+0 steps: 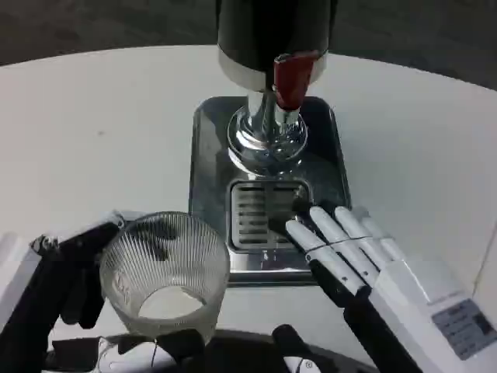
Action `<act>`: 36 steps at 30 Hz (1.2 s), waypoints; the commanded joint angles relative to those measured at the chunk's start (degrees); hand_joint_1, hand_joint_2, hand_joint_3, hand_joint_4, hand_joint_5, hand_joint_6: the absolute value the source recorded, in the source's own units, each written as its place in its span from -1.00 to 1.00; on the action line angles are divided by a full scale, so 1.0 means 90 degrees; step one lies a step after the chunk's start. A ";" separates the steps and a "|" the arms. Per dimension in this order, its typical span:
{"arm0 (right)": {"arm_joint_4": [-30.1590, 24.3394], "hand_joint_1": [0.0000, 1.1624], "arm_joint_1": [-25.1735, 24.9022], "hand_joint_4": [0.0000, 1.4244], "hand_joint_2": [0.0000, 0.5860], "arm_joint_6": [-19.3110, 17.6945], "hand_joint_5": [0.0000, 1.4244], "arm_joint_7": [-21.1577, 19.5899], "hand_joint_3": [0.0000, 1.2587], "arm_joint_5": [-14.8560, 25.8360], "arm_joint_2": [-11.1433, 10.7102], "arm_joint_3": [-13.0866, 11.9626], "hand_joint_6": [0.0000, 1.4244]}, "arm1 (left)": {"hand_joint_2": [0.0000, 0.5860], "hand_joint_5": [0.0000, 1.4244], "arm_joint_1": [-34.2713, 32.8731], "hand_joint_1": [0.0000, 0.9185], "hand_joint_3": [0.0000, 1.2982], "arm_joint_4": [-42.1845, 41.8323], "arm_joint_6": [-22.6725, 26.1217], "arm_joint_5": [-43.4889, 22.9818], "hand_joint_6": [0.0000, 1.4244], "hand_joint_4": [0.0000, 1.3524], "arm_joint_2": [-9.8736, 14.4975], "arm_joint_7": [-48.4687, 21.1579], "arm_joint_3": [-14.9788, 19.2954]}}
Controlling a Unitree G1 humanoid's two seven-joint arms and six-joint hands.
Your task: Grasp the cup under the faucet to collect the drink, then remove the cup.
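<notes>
A clear ribbed cup (pixel 165 272) stands upright at the lower left, held by my left hand (pixel 66 268), whose dark fingers wrap around its left and far side. The cup looks empty. It is to the left of the drip grille (pixel 260 219), not under the faucet. The dispenser (pixel 272 47) stands at the top middle, with a red tap lever (pixel 291 78) and a chrome spout (pixel 268 136) above a steel base plate (pixel 206 155). My right hand (pixel 349 249) lies with its fingers stretched out, the fingertips (pixel 299 225) reaching the right part of the grille. It holds nothing.
The white table (pixel 93 132) spreads to both sides of the dispenser. A dark rounded edge (pixel 256 350) of my own body runs along the bottom of the picture, close below the cup.
</notes>
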 commanded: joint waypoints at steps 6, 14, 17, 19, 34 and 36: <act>-0.0115 -0.32 0.0014 -0.97 0.58 -0.0062 -1.00 -0.0028 -0.84 0.0039 0.0132 -0.0104 -1.00 | -0.42 0.81 -0.0079 0.13 0.53 -0.0128 0.0151 0.0040 0.93 0.68 -0.0082 0.0000 -0.0150; -0.0051 -0.32 -0.0024 -0.95 0.58 -0.0045 -1.00 0.0005 -0.82 0.0044 0.0203 -0.0122 -1.00 | -0.43 0.81 -0.0176 0.12 0.53 -0.0144 0.0341 0.0030 0.93 0.68 -0.0064 -0.0010 -0.0217; -0.0068 -0.32 -0.0003 -0.94 0.58 -0.0017 -1.00 0.0001 -0.82 0.0032 0.0234 -0.0140 -1.00 | -0.43 0.81 -0.0219 0.11 0.53 -0.0132 0.0412 0.0023 0.93 0.68 -0.0085 -0.0014 -0.0277; -0.0095 -0.32 0.0028 -0.94 0.58 0.0000 -1.00 -0.0003 -0.81 0.0018 0.0264 -0.0155 -1.00 | -0.43 0.81 -0.0252 0.11 0.53 -0.0110 0.0449 0.0021 0.93 0.68 -0.0103 -0.0012 -0.0325; -0.0197 -0.29 0.0159 -0.91 0.56 0.0073 -0.98 0.0031 -0.80 -0.0124 0.0452 -0.0177 -1.00 | -0.43 0.81 -0.1188 0.11 0.53 0.0818 0.0551 0.0405 0.94 0.68 -0.0056 0.0229 -0.0406; -0.0193 -0.28 0.0177 -0.91 0.58 0.0066 -0.98 0.0015 -0.80 -0.0139 0.0480 -0.0172 -0.98 | -0.43 0.81 -0.1420 0.11 0.53 0.1041 0.0545 0.0478 0.95 0.68 -0.0021 0.0273 -0.0420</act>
